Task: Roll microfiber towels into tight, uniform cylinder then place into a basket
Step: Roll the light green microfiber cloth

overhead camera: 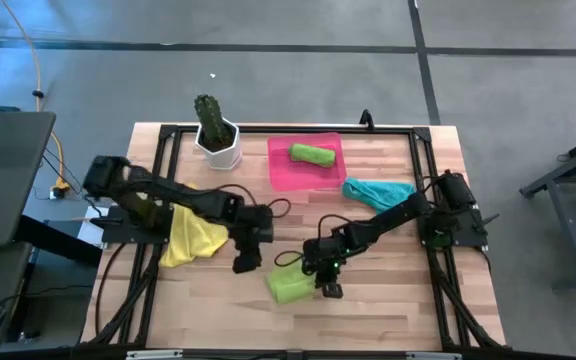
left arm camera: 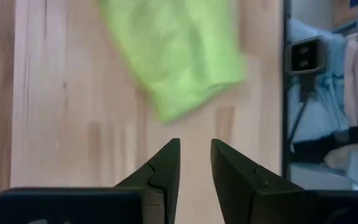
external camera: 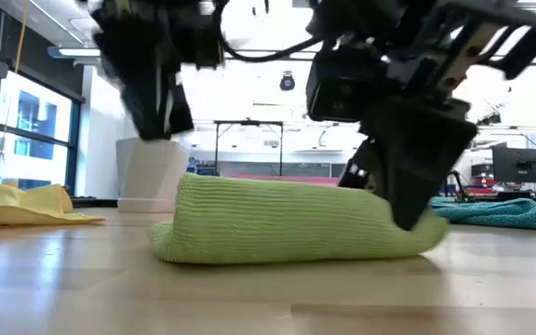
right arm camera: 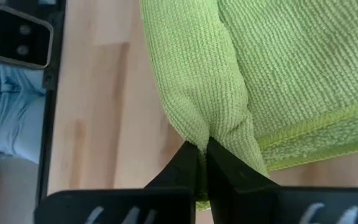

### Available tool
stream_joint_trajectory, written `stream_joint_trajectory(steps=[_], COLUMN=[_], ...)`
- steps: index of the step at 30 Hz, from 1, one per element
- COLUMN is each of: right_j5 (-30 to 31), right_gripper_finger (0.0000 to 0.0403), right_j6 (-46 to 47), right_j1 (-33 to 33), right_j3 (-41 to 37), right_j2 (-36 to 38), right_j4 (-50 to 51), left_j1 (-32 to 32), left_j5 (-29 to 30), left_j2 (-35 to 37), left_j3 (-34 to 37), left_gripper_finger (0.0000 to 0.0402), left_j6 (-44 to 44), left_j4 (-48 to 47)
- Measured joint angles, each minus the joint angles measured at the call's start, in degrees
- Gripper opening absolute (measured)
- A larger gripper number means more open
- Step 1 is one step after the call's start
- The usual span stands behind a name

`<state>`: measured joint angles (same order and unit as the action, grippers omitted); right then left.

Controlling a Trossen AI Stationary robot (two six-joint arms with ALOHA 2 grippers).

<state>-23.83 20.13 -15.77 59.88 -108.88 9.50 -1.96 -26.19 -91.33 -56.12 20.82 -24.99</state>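
No readable writing on green towel [right arm camera: 278, 81], basket [overhead camera: 286, 172]

A light wooden butcher-block table [overhead camera: 388, 300] with a black metal frame [overhead camera: 423, 150] stands on a grey floor [overhead camera: 268, 80] crossed by dark lines. A white pot with a green cactus [overhead camera: 216, 135] sits near the table's far edge. A yellow cable [overhead camera: 36, 60] trails across the floor. Across the room, tall windows [external camera: 26, 130] line one side, bright ceiling lights [external camera: 73, 51] glow overhead, and a dark monitor [external camera: 519, 166] stands on a distant desk.
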Motion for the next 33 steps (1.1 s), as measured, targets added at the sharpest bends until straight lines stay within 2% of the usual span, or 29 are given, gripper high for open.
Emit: stream_joint_trajectory(steps=[3, 8, 13, 16, 18, 20, 25, 33], right_j5=[-0.36, -3.75, -9.65, -13.20, -14.18, -14.40, -14.60, -14.60], right_gripper_finger=[0.0001, 0.0000, 0.0000, 0.0000, 0.0000, 0.0000, 0.0000, 0.0000], right_j6=[-0.93, -0.91, 1.19, 3.55, 3.88, 4.04, 5.13, 8.38], right_j1=[1.83, 4.95, 8.08, 9.23, 9.46, 9.53, 9.97, 11.03], right_j3=[0.01, 0.02, 0.04, 0.08, 0.10, 0.12, 0.15, 0.15], right_j2=[0.02, 0.02, -0.05, -0.76, -1.29, -1.93, -2.25, -2.27], right_j4=[0.53, 0.76, 0.61, 0.48, 1.36, 0.53, 0.37, -0.91], left_j1=[-3.90, -13.89, -21.01, -22.56, -23.06, -23.03, -22.71, -22.47], left_j5=[7.84, 27.12, 46.55, 55.41, 57.38, 56.96, 53.24, 52.15], left_j2=[3.62, 5.71, 2.81, -0.12, -2.56, -4.89, -11.89, -16.62], left_j3=[-0.16, 0.03, -0.04, -0.11, -0.09, -0.10, 0.01, -0.48], left_gripper_finger=[0.0073, 0.0073, 0.0089, 0.0110, 0.0125, 0.0140, 0.0167, 0.0172], left_j6=[3.57, 7.63, 9.45, 9.53, 9.60, 10.23, 10.29, 10.54], left_j4=[1.41, 3.67, 9.95, 13.50, 16.51, 17.78, 25.07, 27.80])
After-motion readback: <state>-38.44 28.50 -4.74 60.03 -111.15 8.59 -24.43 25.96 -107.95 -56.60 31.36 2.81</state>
